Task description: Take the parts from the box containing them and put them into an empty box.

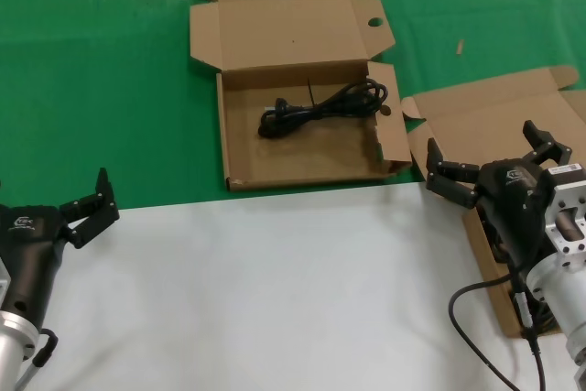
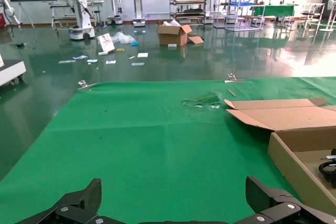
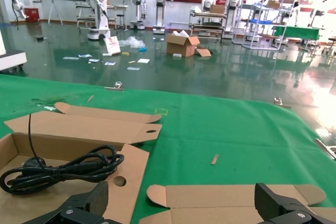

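Hovering over the holeless box [image 1: 513,125] at four o'clock in the head view, the right gripper [image 1: 499,164] hangs with fingers spread wide and empty; the parts under it are mostly hidden. One coiled cable [image 1: 320,105] already lies in the holed box [image 1: 240,125] at twelve o'clock. The left gripper [image 1: 90,208] waits at eight o'clock, spread. Left wrist view: green cloth [image 2: 147,140] lies ahead, an open box at the right edge. Right wrist view: the cable [image 3: 58,170] sits beside the flap hole [image 3: 119,181]. Best descend straight and straddle a bundle's middle before closing.

No legible text; white logo on left claw [image 1: 90,208] housing, prob. unreadable.
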`<state>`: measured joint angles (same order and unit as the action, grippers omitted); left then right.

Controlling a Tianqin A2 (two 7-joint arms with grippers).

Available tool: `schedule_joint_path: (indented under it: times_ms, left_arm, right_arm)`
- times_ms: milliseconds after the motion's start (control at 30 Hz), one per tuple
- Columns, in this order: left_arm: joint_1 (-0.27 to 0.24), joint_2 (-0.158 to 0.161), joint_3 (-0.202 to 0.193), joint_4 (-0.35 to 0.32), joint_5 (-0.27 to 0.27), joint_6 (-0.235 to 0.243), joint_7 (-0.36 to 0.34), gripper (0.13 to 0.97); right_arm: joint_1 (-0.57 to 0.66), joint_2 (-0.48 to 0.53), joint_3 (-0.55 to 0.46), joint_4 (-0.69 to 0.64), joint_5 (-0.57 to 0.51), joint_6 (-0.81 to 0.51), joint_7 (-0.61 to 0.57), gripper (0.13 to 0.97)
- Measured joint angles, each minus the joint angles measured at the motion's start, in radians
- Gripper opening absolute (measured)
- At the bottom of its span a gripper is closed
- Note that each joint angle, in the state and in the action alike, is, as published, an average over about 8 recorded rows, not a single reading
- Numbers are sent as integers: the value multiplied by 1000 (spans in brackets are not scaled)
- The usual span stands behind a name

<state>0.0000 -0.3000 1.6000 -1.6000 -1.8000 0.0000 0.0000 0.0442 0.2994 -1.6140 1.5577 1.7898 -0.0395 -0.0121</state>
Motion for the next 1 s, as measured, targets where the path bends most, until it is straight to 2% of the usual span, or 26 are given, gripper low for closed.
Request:
schedule_joint_path:
  times_ms: [1000]
  left_arm:
    - [0, 0, 0, 0, 0, 0, 0, 966]
  right_arm:
    - [0, 0, 0, 0, 0, 0, 0, 966]
